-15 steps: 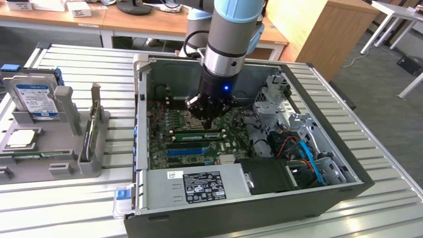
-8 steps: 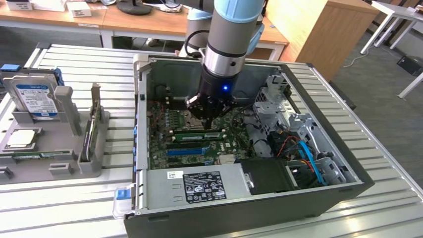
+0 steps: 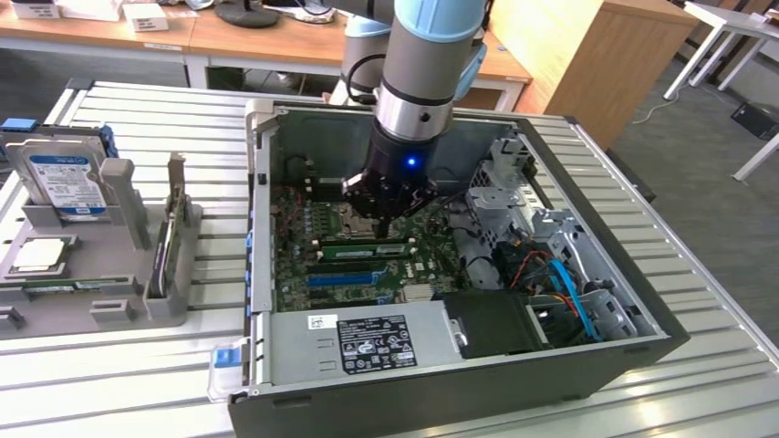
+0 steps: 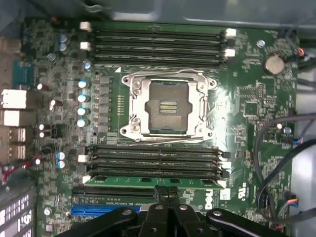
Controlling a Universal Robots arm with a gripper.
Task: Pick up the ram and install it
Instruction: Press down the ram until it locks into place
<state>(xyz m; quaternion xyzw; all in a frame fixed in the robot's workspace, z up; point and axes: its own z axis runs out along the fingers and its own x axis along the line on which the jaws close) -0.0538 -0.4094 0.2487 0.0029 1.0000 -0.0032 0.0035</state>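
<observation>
The open computer case [image 3: 585, 265] lies on the slatted desk [image 3: 122, 383], with a grey rack [image 3: 104, 265] of spare parts close beside it. The arm reaches straight down inside. Its pincer [image 4: 169, 193] is pinched nearly shut just above the ram [image 4: 148, 181], which lies in the slot nearest the blue connector [image 4: 103, 209]; I can't tell whether it grips it.

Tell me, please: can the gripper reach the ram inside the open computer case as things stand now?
Probably yes. The gripper is already down inside the open case, right at the ram seated by the black memory slots. Nothing appears to lie between them.
</observation>
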